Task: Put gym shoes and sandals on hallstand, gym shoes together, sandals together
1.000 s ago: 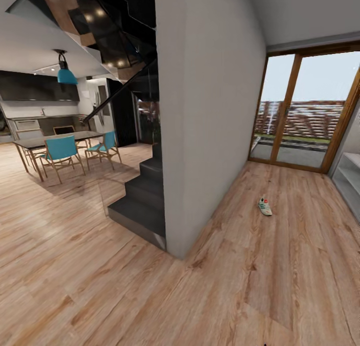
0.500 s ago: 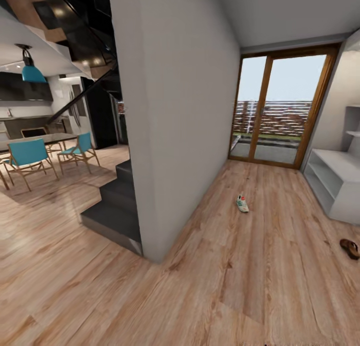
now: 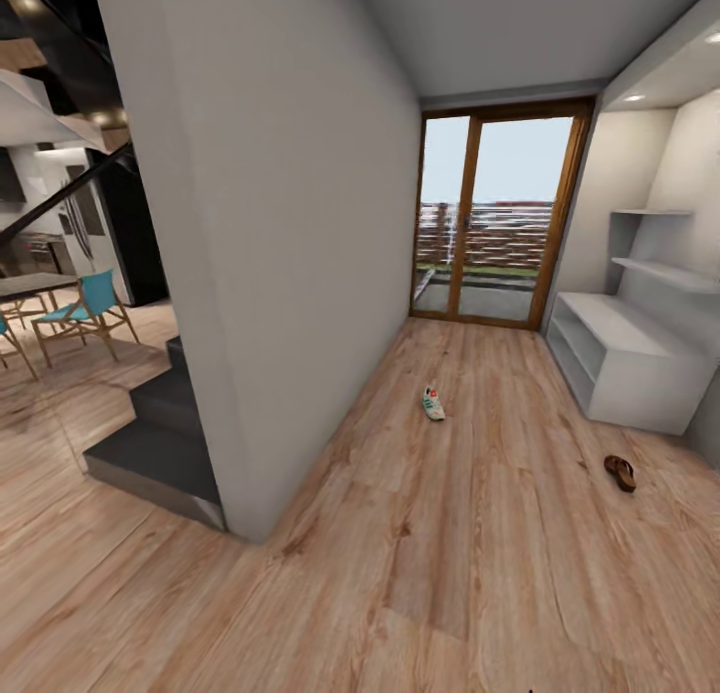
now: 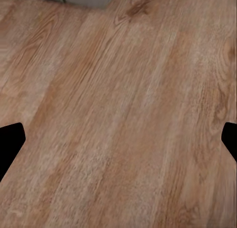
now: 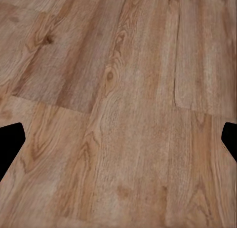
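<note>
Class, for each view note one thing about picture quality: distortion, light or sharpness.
Head view: wide-angle bending tilts the pale grey wall; daylight glows through the wood-framed glass door. Left wrist view: soft, slightly blurred light brown plank floor. Right wrist view: the grain is equally soft.

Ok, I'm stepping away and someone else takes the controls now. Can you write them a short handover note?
Left gripper: jaws wide apart, nothing between them, above bare floor.
Right gripper: the same, open and empty.
One gym shoe lies on the corridor floor mid-corridor, near the wall.
One sandal lies on the floor just in front of the near end of the hallstand.
No shoes can be made out on the hallstand's bench top or shelves.
Done: nothing placed yet.
Left: find the second gym shoe and second sandal, then rack all four, each pair side by side.
</note>
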`<state>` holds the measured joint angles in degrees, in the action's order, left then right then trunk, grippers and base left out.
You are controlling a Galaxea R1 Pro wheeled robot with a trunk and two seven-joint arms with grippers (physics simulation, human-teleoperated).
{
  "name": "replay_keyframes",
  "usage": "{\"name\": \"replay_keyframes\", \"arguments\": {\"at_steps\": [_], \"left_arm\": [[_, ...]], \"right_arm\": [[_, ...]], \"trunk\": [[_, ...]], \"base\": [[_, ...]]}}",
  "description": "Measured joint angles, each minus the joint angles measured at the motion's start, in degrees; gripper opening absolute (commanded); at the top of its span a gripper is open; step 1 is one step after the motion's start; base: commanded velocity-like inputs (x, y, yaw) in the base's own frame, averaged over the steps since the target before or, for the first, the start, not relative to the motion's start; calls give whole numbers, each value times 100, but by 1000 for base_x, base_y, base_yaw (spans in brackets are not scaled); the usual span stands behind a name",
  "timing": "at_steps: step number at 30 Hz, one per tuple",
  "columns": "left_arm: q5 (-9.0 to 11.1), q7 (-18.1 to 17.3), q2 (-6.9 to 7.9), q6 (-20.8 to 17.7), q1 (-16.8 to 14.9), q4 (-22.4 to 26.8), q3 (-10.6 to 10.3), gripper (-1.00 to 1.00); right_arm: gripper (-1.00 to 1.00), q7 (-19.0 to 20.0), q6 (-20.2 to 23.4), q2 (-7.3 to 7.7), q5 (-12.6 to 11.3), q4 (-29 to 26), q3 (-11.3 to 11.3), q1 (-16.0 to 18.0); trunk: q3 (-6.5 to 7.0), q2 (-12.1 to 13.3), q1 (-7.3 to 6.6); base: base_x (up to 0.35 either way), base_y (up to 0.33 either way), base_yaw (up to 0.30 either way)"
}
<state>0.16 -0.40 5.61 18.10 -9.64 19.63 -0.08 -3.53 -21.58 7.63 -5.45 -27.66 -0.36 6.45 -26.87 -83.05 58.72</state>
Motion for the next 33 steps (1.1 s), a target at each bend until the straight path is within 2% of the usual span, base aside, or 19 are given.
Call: {"name": "replay_keyframes", "arguments": {"at_steps": [11, 20, 33], "left_arm": [[6, 0, 1, 7, -5, -66, 13, 100], [8, 1, 1, 280, -8, -105, 17, 100], [8, 2, 2, 331, -8, -163, 20, 100]], "right_arm": [[100, 0, 0, 0, 4, 2, 10, 1], [100, 0, 0, -6, 3, 2, 11, -1], [100, 0, 0, -9, 4, 2, 11, -2]], "trunk": [[0, 0, -1], [0, 0, -2], [0, 0, -2]], "base": [[189, -232, -9], [253, -184, 0], [277, -168, 0]]}}
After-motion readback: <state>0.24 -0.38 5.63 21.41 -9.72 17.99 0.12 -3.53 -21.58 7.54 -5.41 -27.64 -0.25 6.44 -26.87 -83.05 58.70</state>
